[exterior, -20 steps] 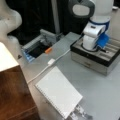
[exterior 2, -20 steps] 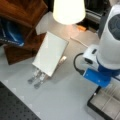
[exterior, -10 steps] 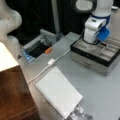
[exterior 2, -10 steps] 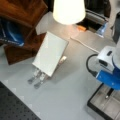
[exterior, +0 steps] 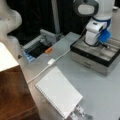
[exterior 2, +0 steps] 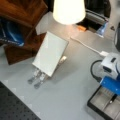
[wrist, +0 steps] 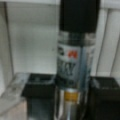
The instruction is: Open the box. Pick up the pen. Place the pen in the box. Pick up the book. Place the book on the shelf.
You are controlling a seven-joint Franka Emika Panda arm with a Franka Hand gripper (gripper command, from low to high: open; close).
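My fingers [wrist: 72, 100] grasp the pen [wrist: 75, 57] between them, low over the open box [exterior: 96, 58]; the book [exterior: 58, 91] lies on the table [exterior: 100, 87].

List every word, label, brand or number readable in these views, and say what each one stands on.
None can be read.
The pen, held between the gripper fingers over the open box, bears a label with dark lettering and a small red mark: too blurred to read.
The book cover is plain.

Lab, perforated optical bench [exterior 2: 15, 107], robot arm [exterior: 96, 22]
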